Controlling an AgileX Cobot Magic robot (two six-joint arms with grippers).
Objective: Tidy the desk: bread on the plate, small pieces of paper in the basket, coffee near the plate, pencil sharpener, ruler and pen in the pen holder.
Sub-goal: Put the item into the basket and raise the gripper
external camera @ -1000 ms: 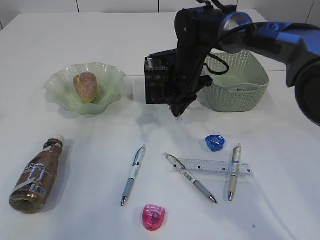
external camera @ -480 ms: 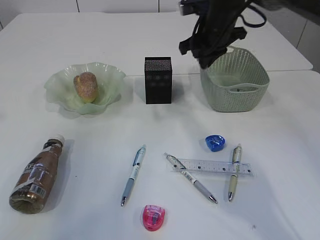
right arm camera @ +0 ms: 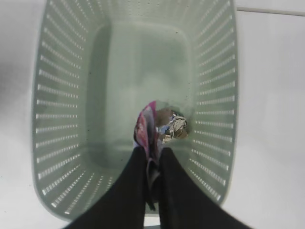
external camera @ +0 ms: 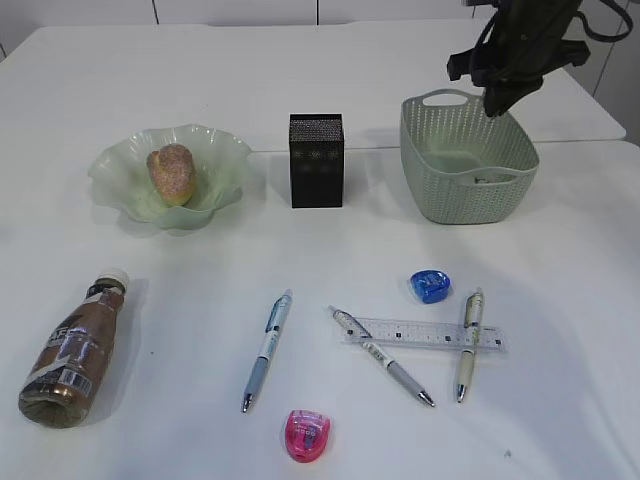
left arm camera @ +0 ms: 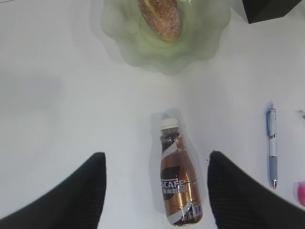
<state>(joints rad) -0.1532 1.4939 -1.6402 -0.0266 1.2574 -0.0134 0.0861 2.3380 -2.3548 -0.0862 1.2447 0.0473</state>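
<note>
My right gripper [right arm camera: 153, 151] is shut on a pink-and-purple piece of paper [right arm camera: 147, 125], hanging inside the green basket [right arm camera: 62, 95] above a crumpled paper [right arm camera: 176, 127] on its floor. From outside, the right gripper [external camera: 497, 105] is over the basket [external camera: 450, 195]. My left gripper [left arm camera: 155, 155] is open above the lying coffee bottle [left arm camera: 178, 183], not touching it. The bread [external camera: 172, 172] lies on the plate [external camera: 225, 150]. The pen holder [external camera: 316, 160] stands between the plate and the basket. The ruler [external camera: 425, 332], three pens [external camera: 267, 348] and two pencil sharpeners, blue [external camera: 430, 285] and pink [external camera: 308, 434], lie in front.
The coffee bottle [external camera: 75, 350] lies at the front left of the desk. One pen [external camera: 383, 355] and another pen [external camera: 468, 342] cross the ruler. The left wrist view also shows the bread [left arm camera: 159, 16], the plate [left arm camera: 143, 47] and a pen [left arm camera: 271, 148].
The right arm has swung from in front of the pen holder up and to the right, ending over the basket. Nothing on the desk has moved.
</note>
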